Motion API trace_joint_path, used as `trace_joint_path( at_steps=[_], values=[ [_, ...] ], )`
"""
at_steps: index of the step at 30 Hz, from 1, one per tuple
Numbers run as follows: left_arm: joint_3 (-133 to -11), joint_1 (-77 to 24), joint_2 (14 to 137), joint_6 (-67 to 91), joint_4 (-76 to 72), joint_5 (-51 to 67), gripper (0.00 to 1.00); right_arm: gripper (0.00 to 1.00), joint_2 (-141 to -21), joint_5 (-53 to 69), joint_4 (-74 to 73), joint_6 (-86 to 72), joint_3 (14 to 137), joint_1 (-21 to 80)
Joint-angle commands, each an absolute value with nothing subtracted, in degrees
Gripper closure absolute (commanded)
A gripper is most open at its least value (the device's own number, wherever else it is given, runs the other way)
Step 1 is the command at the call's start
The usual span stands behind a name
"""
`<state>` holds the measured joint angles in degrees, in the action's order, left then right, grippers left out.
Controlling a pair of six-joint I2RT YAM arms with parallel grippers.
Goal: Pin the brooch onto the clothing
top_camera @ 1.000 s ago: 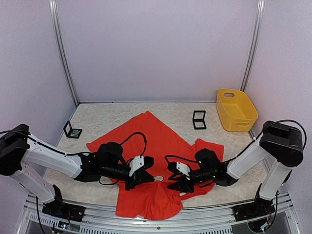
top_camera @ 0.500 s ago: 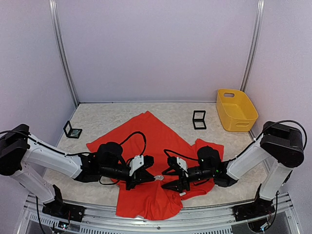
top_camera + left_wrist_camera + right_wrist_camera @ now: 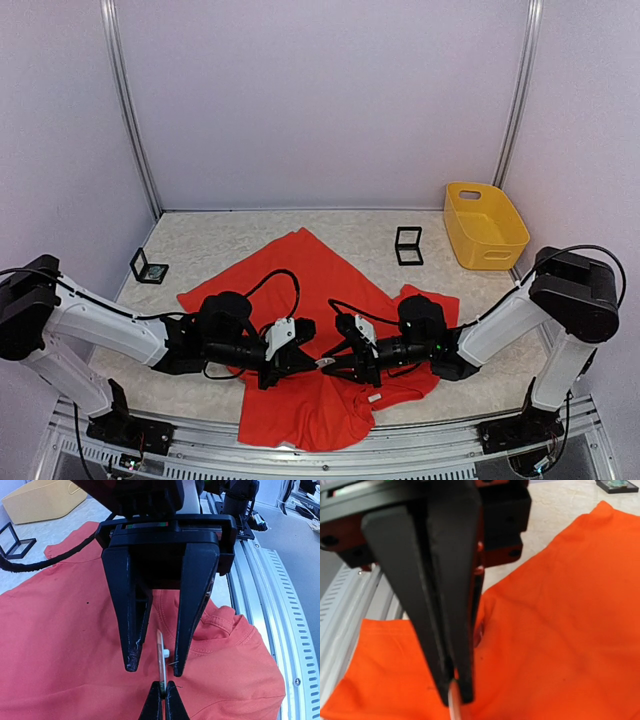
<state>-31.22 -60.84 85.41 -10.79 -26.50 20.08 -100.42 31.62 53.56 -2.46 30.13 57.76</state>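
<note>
The red T-shirt (image 3: 310,285) lies spread on the table between both arms, its neckline near the front edge. It also fills the left wrist view (image 3: 60,630) and the right wrist view (image 3: 560,630). My left gripper (image 3: 162,694) is shut on the brooch (image 3: 160,655), a thin disc seen edge-on with a small white post and pin, held just above the shirt. My right gripper (image 3: 154,669) is open, one finger on each side of the brooch, not touching it. In the top view the left gripper (image 3: 310,362) and right gripper (image 3: 338,364) meet tip to tip at the brooch (image 3: 325,363).
A yellow bin (image 3: 485,225) stands at the back right. A black frame stand (image 3: 408,245) sits behind the shirt, another small stand (image 3: 148,267) at the left. The aluminium rail (image 3: 260,580) runs along the table's near edge.
My right gripper has moved left to the brooch, and its open fingers now straddle it. The left gripper has held still with the brooch.
</note>
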Motion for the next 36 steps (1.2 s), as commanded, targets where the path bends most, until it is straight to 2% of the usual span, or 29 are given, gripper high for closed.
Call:
trace_joint_path(
  at_steps=[1, 8, 21, 26, 31, 36],
  values=[
    [-31.59, -61.45, 84.0, -11.33, -26.95, 20.52, 1.0, 0.75, -100.98, 28.15, 53.44, -3.98, 31.55, 58.18],
    [-32.67, -62.45, 85.05, -12.34, -25.26, 19.56, 1.0, 0.8, -100.56, 25.31, 49.87, -9.67, 34.2, 57.5],
    [-32.71, -62.99, 85.7, -12.69, -25.18, 19.06, 1.0, 0.88, -100.55, 28.77, 50.89, -18.45, 34.72, 53.6],
    [-32.69, -62.98, 85.61, -12.79, -25.31, 19.08, 1.0, 0.88, -101.07, 34.96, 48.23, -20.93, 37.83, 52.05],
    [-32.38, -63.02, 85.48, -12.5, -25.61, 18.37, 1.0, 0.89, -100.84, 35.15, 50.42, -22.24, 36.31, 51.33],
    [-31.49, -62.85, 85.23, -12.32, -26.14, 17.74, 1.0, 0.84, -100.27, 34.28, 50.32, -22.59, 35.79, 51.24]
  ],
)
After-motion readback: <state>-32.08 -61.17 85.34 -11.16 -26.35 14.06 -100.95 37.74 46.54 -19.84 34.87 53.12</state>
